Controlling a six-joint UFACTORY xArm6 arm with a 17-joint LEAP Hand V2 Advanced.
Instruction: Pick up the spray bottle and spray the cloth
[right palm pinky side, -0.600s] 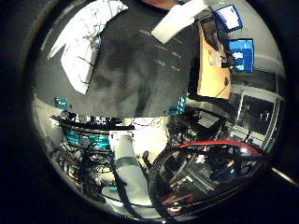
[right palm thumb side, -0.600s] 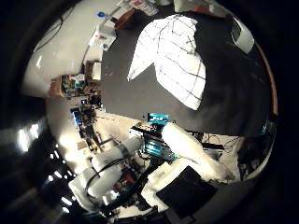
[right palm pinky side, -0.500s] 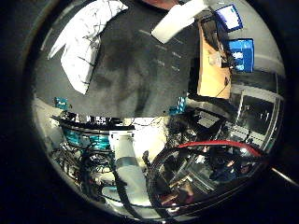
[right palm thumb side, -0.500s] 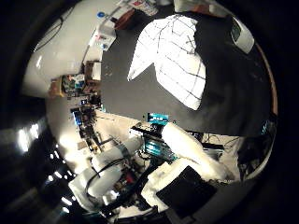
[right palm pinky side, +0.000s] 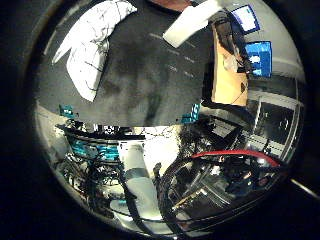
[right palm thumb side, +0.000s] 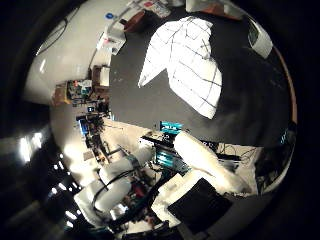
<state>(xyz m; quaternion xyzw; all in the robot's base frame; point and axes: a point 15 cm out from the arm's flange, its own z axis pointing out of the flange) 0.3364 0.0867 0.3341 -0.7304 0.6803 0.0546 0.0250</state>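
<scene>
Spray bottle (right palm pinky side: 192, 22) lies on its side on the black table (right palm pinky side: 150, 75), a white shape near the far edge, well away from the hand (right palm thumb side: 210, 167) — of which only white and black parts show, so whether the fingers are spread or curled cannot be told. Nothing sits close to the palm. A white cloth (right palm thumb side: 187, 65) with thin dark grid lines lies rumpled on the same table — apart from the bottle.
</scene>
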